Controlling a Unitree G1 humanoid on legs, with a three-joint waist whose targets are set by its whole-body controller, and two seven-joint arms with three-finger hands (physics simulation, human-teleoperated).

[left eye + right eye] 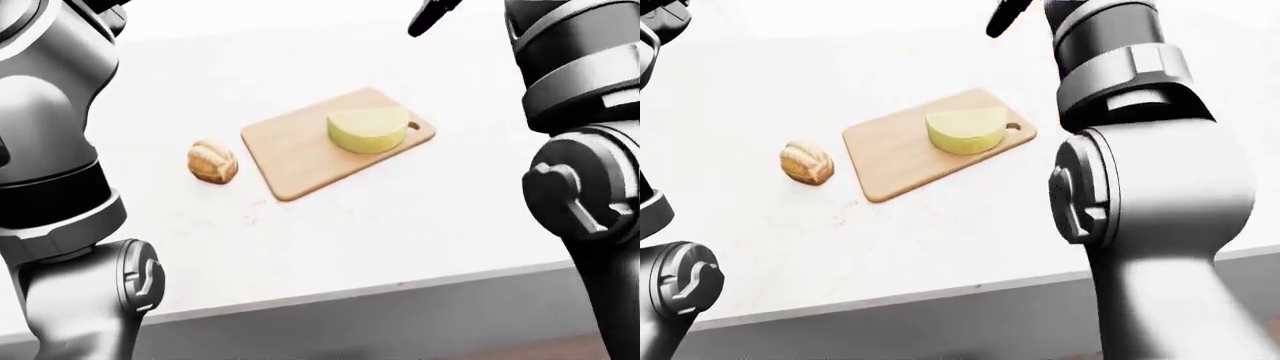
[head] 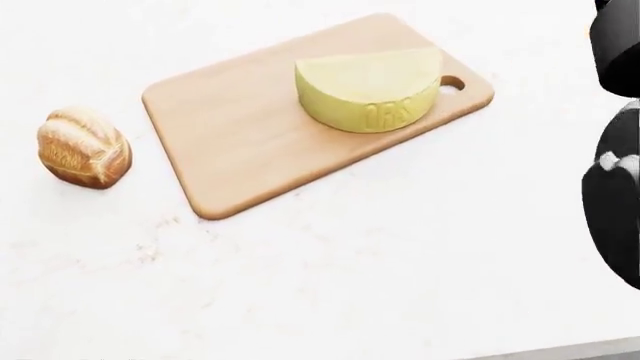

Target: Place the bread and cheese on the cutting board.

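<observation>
A pale yellow half-wheel of cheese (image 2: 368, 88) lies flat on the wooden cutting board (image 2: 240, 127), near the board's handle-hole end. The crusty bread roll (image 2: 83, 147) sits on the white counter just left of the board, apart from it. My right hand (image 1: 432, 15) is raised high above the board; only one black outstretched finger shows at the top edge of the eye views, with nothing in it. My right arm (image 1: 1140, 150) fills the right side. My left forearm (image 1: 50, 112) stands at the left, and its hand is above the top edge of the view.
The white marbled counter (image 2: 350, 262) stretches around the board, and its near edge (image 1: 350, 289) runs across the lower part of the eye views. A grey cabinet face lies below that edge.
</observation>
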